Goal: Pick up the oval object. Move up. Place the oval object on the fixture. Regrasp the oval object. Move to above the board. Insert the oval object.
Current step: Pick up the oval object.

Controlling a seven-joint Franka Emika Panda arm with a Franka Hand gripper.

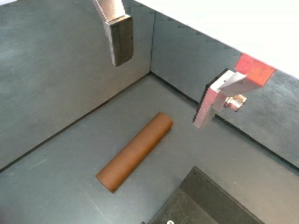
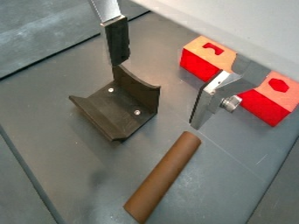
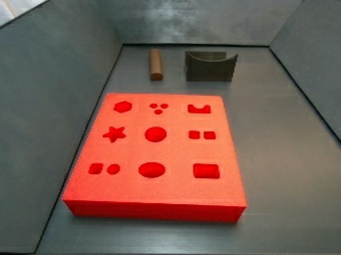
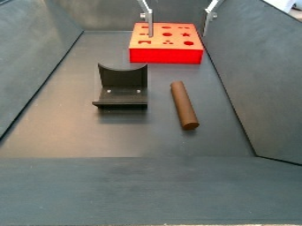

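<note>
The oval object [image 4: 184,104] is a brown peg lying flat on the grey floor, right of the fixture [image 4: 120,88]; it also shows in both wrist views [image 1: 135,151] [image 2: 163,177] and in a side view [image 3: 156,64]. The fixture [image 2: 117,109] [image 3: 209,66] is a dark block with a curved notch, empty. The red board [image 3: 160,149] [image 4: 165,42] lies flat, its recesses empty. My gripper [image 4: 179,11] hangs high above the floor, open and empty [image 1: 167,74] [image 2: 163,74], with the peg below and between the fingers [image 2: 117,44].
Grey walls enclose the floor on all sides [image 4: 48,71] [image 3: 300,90]. Parts of the board show red behind a finger in a wrist view [image 2: 211,59]. A dark corner, likely the fixture, shows in a wrist view [image 1: 211,201].
</note>
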